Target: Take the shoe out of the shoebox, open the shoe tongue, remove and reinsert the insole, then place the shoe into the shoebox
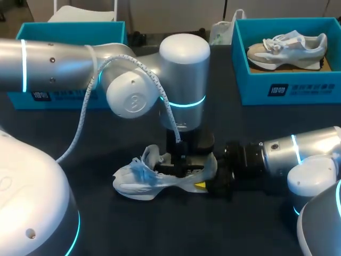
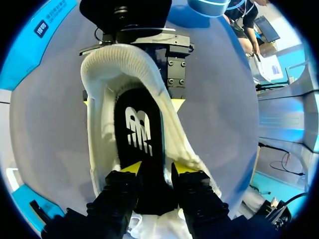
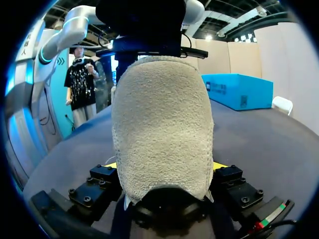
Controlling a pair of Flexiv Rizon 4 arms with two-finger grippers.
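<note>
White shoe on table, both tools engaged.
The right tool clamps its heel from both sides; the left tool sits over the insole, grip cannot be told.

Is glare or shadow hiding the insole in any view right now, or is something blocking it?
Left wrist view: no glare, the black insole lies evenly lit inside the shoe, white logo plain. Head view: my left arm covers the shoe's opening; only soft highlights on its shell. Right wrist view: the heel fills the middle, hiding the insole.
</note>
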